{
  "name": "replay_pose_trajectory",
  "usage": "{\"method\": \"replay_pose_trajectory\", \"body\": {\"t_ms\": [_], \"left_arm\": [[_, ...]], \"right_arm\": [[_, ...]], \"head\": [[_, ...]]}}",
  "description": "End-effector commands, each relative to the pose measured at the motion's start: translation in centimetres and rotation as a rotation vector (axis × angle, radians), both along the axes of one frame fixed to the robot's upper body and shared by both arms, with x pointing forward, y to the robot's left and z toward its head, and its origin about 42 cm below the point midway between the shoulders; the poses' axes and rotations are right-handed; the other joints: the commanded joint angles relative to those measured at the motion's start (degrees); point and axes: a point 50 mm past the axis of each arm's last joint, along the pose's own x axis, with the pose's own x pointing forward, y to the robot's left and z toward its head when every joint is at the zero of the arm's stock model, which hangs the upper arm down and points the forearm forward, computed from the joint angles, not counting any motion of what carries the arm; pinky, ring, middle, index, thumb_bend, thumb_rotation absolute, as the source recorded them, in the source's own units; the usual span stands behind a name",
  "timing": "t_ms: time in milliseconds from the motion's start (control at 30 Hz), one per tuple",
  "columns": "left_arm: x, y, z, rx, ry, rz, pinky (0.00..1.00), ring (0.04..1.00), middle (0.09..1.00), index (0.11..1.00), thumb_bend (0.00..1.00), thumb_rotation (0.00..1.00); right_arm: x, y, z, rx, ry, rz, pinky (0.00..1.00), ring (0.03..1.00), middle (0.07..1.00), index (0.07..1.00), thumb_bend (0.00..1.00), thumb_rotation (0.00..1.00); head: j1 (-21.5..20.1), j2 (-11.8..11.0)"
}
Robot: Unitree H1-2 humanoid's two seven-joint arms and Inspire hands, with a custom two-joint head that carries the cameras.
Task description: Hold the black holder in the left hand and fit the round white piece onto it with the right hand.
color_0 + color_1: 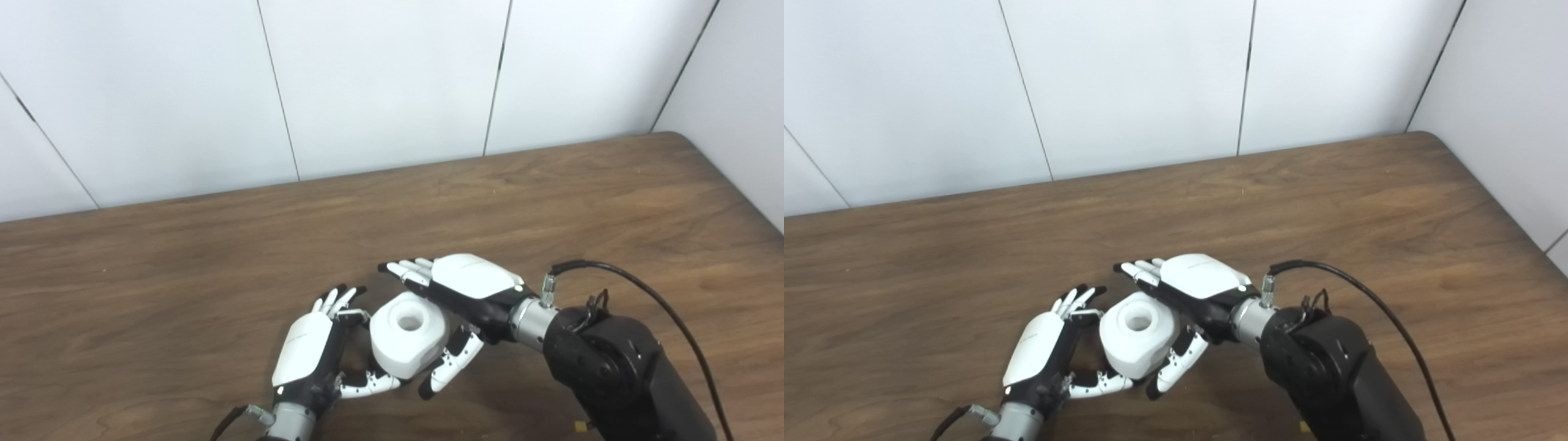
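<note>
White piece [407, 340], round with a central hole, sits near the table's [184, 257] near edge between both hands. Right hand [456, 300] is open beside it, fingers straight; left hand [318, 352] flanks it, fingers spread, seemingly holding nothing. No black holder shows, perhaps hidden. Fitting seems under way; next calls for pressing down.

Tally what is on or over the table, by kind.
White round piece: 1
Robot hand: 2, left and right
Black holder: 0 visible
Total: 3
</note>
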Motion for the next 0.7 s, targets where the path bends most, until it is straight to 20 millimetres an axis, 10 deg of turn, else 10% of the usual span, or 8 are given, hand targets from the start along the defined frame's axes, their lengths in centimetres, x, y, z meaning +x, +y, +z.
{"method": "replay_pose_trajectory", "body": {"t_ms": [0,233,667], "left_arm": [[0.6,0.7,1.0,-0.015,-0.002,-0.015,1.0,1.0,0.985,0.736,0.93,0.15],[1.2,2.9,2.1,-0.144,0.077,-0.16,1.0,1.0,1.0,0.991,1.0,0.35],[2.1,8.0,2.9,-0.263,0.116,-0.169,1.0,1.0,1.0,1.0,1.0,0.33]], "right_arm": [[0.0,-0.1,0.3,0.05,0.0,0.001,1.0,1.0,1.0,1.0,1.0,0.38],[0.0,-2.0,0.3,0.247,0.09,-0.042,1.0,1.0,1.0,1.0,1.0,0.42],[0.2,-6.3,0.4,0.414,0.075,-0.174,1.0,1.0,1.0,1.0,1.0,0.47]], "head": [[-0.03,-0.03],[0.0,-0.58],[0.14,-1.56]]}}
